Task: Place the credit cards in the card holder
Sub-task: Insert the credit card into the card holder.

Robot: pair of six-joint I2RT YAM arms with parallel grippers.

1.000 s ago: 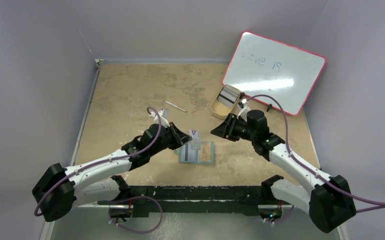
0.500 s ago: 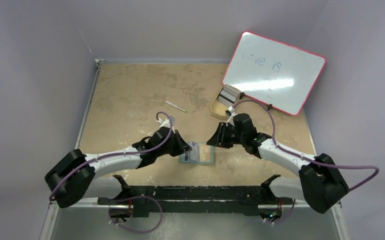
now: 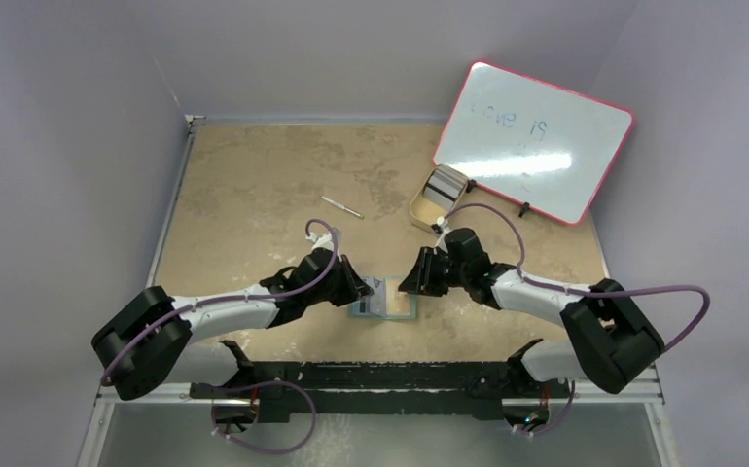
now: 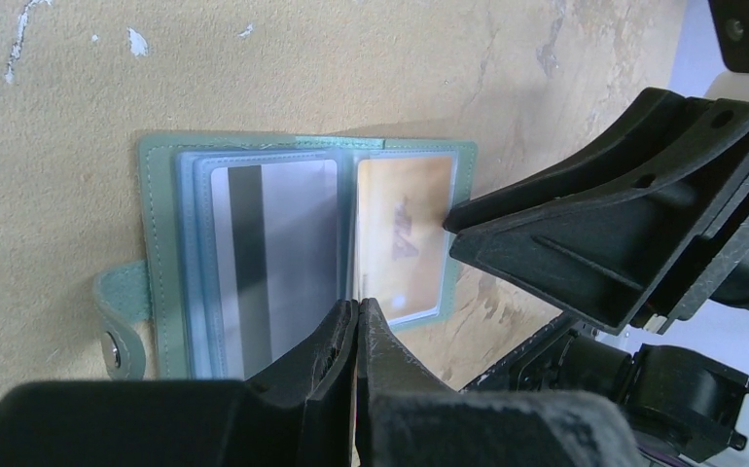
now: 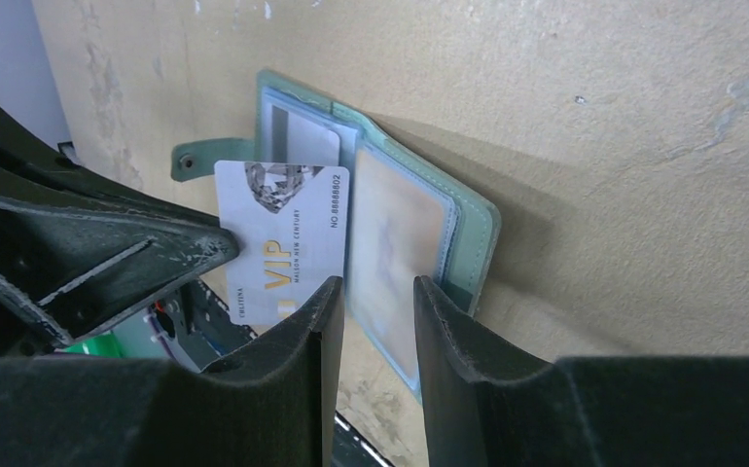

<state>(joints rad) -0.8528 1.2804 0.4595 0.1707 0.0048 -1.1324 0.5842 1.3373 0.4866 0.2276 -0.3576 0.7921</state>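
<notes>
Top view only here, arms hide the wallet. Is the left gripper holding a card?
Observer: Yes, the left gripper is shut on a white VIP card, at the open card holder.
Operator: Sleeves filled?
Observer: One is: a grey striped card in it, nothing in the facing one.
Operator: And the other side?
Observer: The right gripper is open, jaws apart over the empty sleeve.

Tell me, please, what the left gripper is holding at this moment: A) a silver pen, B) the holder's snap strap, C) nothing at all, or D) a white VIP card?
D: the left gripper, jaws shut, pinches the white VIP card beside the open card holder.
</notes>
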